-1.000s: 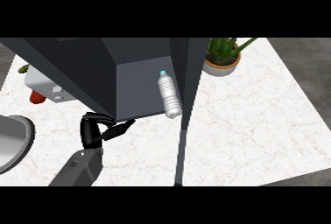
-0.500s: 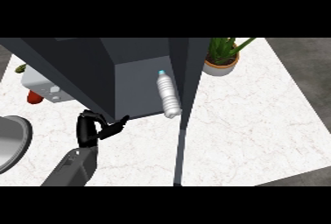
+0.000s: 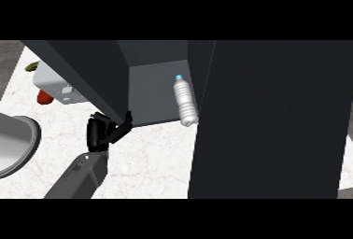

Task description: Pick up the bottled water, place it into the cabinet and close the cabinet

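You had the water bottle (image 3: 185, 102) lying inside the cabinet (image 3: 155, 93), just above the middle of the frame, its blue cap pointing toward the top and its base near the cabinet's front edge. A broad dark door panel (image 3: 272, 121) filled the right half of the frame, and its left edge ran just beside the bottle. A second dark panel (image 3: 86, 72) slanted down from the upper left to a corner at the left of the cabinet opening. Your left hand (image 3: 102, 131) sat at that corner, left of centre, with the fingers bent and the thumb touching the panel's lower edge; you could not tell whether they actually closed round it. The grey forearm (image 3: 79, 175) ran from the lower left up to the hand. Your right hand did not show anywhere. On the white marble counter (image 3: 148, 163), a grey cylindrical object (image 3: 17, 144) showed at the left edge, and a small white appliance (image 3: 59, 86) stood in the upper left.
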`<action>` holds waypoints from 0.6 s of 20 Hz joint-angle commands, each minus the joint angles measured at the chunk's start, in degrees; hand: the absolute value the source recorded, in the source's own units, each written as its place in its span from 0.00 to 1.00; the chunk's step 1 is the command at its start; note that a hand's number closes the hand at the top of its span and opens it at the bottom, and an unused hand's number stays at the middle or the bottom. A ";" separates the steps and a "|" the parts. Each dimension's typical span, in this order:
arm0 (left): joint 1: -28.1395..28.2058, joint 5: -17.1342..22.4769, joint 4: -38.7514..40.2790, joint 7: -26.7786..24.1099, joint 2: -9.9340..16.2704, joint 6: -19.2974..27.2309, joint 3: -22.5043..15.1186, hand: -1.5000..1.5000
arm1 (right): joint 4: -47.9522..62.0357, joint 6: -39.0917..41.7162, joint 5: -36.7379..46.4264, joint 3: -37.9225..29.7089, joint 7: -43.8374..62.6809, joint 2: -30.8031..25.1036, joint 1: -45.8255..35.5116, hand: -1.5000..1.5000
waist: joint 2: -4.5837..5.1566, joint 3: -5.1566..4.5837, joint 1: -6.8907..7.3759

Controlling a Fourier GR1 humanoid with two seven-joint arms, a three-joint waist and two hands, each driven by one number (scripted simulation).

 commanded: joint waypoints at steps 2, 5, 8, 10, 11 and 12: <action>-14.31 0.09 -4.07 3.22 -7.02 -4.69 -2.28 1.00 | -1.11 -0.17 0.28 -0.37 0.79 -0.72 0.03 0.00 | -0.38 -0.42 0.57; -13.04 0.22 -3.30 1.61 -9.76 -5.61 -3.09 1.00 | -2.40 0.12 0.56 -0.03 1.51 -0.92 1.00 0.00 | -0.42 -0.48 1.10; -12.48 2.11 -3.37 2.35 -8.95 -10.36 -1.74 1.00 | -3.19 0.67 0.06 -0.32 1.90 -0.73 2.59 0.00 | -0.70 -0.41 2.65; -11.48 2.55 -3.66 1.74 -9.81 -12.06 -2.54 1.00 | -3.78 1.35 -0.53 -0.56 2.00 -0.89 3.30 1.00 | -0.86 -0.40 2.67; -9.92 2.23 -3.84 0.74 -9.82 -14.45 -2.88 1.00 | -4.94 2.14 0.17 0.31 1.69 -0.25 4.53 1.00 | -1.07 -0.36 3.44; -10.21 2.37 -3.94 0.54 -9.82 -14.69 -2.71 1.00 | -4.07 1.13 -0.69 -1.19 3.07 -2.11 2.91 1.00 | -0.96 -0.41 4.58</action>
